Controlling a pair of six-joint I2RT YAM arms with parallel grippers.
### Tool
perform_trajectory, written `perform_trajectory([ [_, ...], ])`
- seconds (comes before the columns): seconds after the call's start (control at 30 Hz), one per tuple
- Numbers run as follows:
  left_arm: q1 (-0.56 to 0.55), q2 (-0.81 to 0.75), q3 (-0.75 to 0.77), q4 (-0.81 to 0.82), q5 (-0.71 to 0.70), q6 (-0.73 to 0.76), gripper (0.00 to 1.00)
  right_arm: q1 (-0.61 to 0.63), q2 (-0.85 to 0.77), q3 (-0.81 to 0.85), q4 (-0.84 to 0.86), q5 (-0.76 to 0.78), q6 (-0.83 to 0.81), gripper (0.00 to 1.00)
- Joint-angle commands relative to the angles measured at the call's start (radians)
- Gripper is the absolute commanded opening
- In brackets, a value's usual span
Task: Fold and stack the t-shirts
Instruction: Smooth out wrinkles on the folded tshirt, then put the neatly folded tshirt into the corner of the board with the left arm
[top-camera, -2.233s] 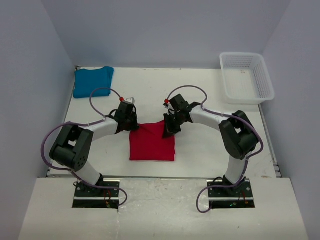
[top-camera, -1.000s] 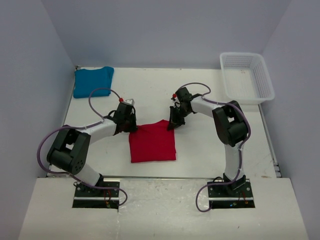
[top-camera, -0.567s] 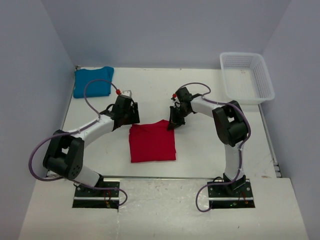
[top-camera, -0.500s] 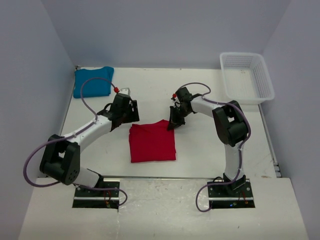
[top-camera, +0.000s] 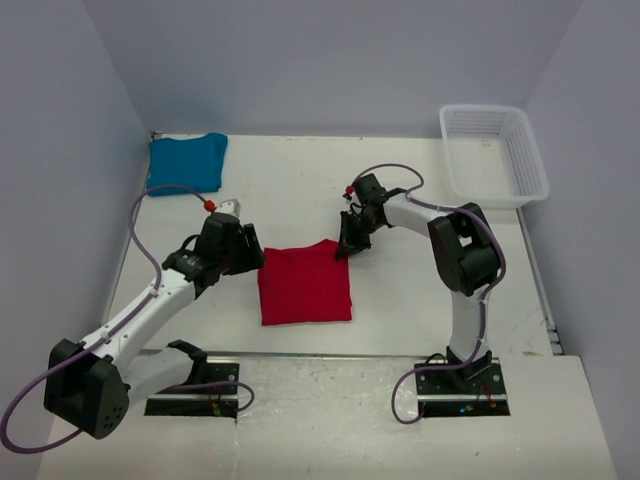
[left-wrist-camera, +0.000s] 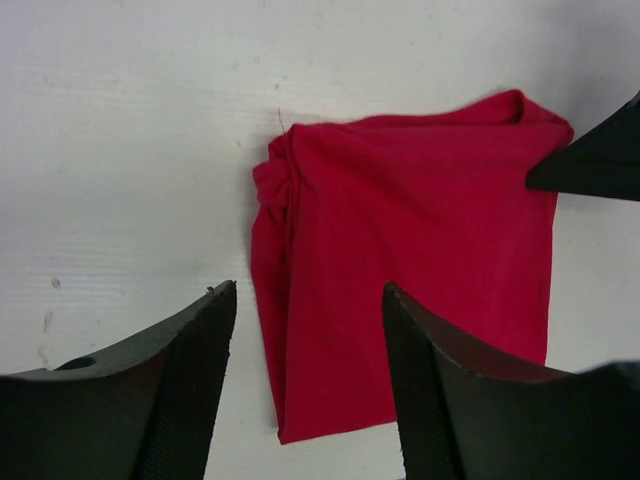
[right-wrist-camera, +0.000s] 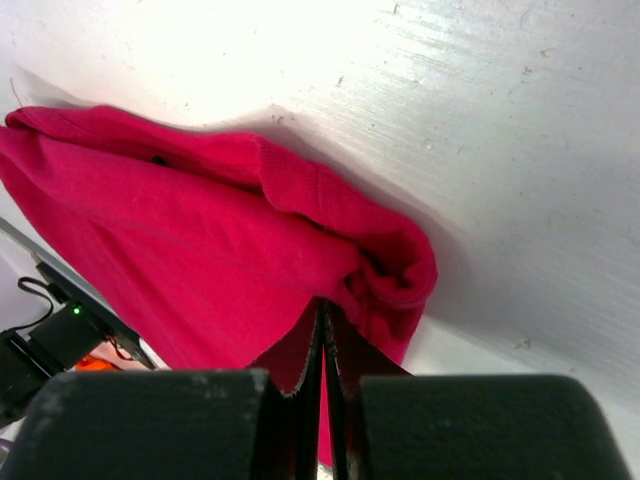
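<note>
A red t-shirt (top-camera: 304, 283), folded into a rough square, is seen lying on the white table (top-camera: 400, 300) at the centre of the overhead frame. Its upper right corner is pinched by the right gripper (top-camera: 343, 249); in the right wrist view the fingers (right-wrist-camera: 290, 400) are pressed tightly together, with a fold of red cloth drawn down between their tips. The left gripper (left-wrist-camera: 307, 290) is held just off the left edge of the same shirt. Its fingers are spread fairly wide and nothing is gripped by them; the bunched left edge of the shirt is seen between them in the lower middle of the left wrist view. A teal-blue t-shirt (top-camera: 186, 162) is laid flat at the upper left of the overhead frame, close to the left arm. A white mesh basket (top-camera: 495, 155) is placed at the upper right.
</note>
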Motion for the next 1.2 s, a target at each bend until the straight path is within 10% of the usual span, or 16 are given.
perform_trajectory([
  [0.0, -0.004, -0.024, -0.037, -0.039, 0.060, -0.051, 0.59, 0.004, -0.076, -0.017, 0.028, 0.021, -0.017, 0.00],
  [0.23, 0.000, 0.008, -0.092, 0.008, 0.189, -0.042, 0.74, 0.015, -0.086, -0.051, 0.053, 0.011, -0.020, 0.00],
  [1.17, 0.043, 0.240, -0.339, 0.311, 0.410, -0.073, 0.77, 0.020, -0.111, -0.077, 0.073, -0.006, -0.020, 0.00],
])
